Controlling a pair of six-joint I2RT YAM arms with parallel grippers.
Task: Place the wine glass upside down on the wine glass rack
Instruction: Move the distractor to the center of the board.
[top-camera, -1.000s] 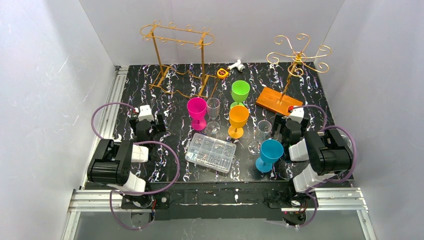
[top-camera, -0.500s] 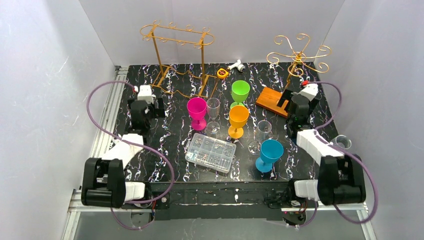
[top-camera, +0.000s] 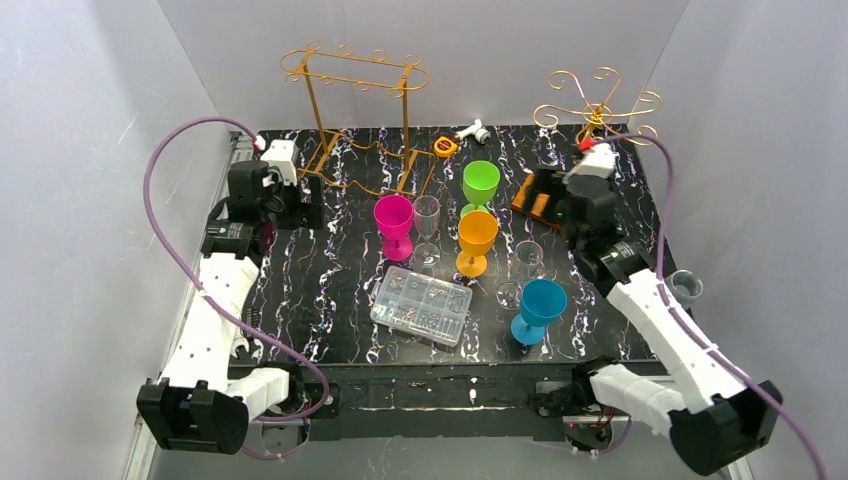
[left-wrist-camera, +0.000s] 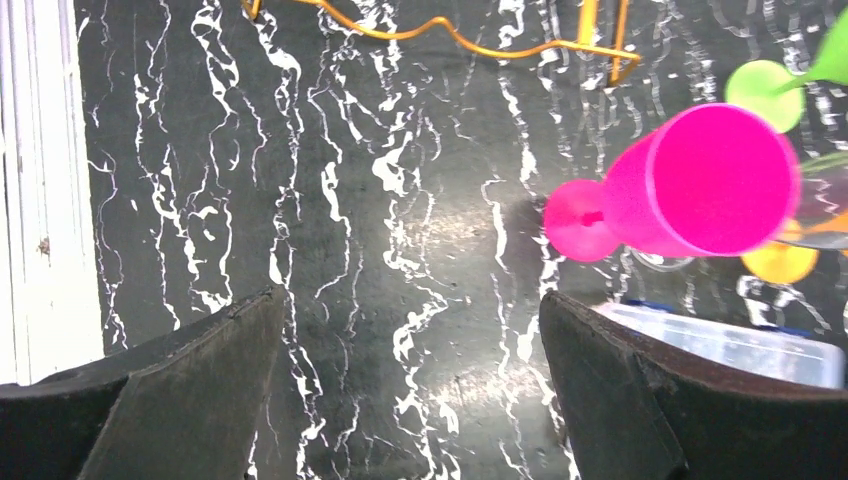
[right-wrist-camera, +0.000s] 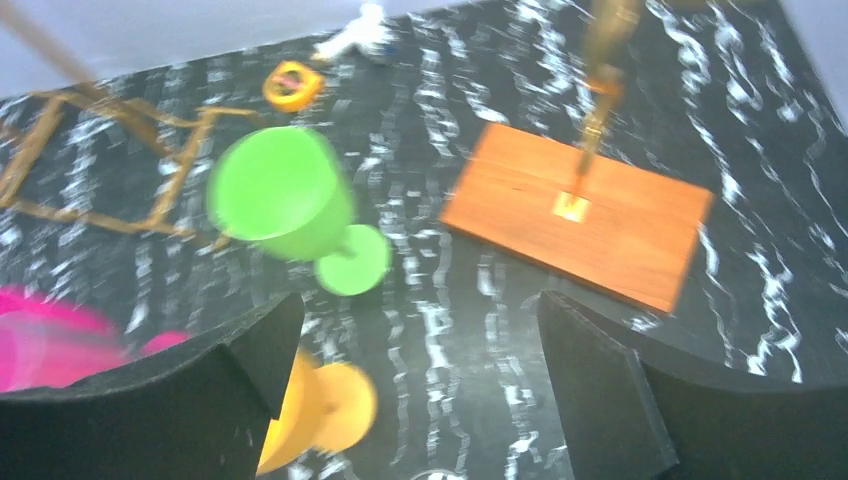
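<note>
Both my pincers are spread wide, with nothing between the fingers. The left pincer (top-camera: 303, 212) hangs over the 9 o'clock side of the table (top-camera: 330, 290). Its wrist view shows bare black marbled top straight below me.

The right pincer (top-camera: 545, 200) hovers out at 2 o'clock. Its wrist view is blurred, but I make out the wooden base (right-wrist-camera: 580, 215) of the scrolled gold rack (top-camera: 597, 105) at my 1 o'clock.

Most of the wine glasses stand upright near the table's middle, every one apart from my fingers:
- The pink glass (top-camera: 394, 220) has the clear glass (top-camera: 427, 218) just beside it at 3 o'clock.
- The green glass (top-camera: 480, 183) sits at 12 o'clock of the orange glass (top-camera: 477, 237).
- The second clear glass (top-camera: 527, 258) has the blue glass (top-camera: 540, 303) at its 6 o'clock.

The tall gold rack (top-camera: 355, 100) stands at 11 o'clock on the far edge. The compartment box (top-camera: 422, 305) lies at 6 o'clock of the pink glass
</note>
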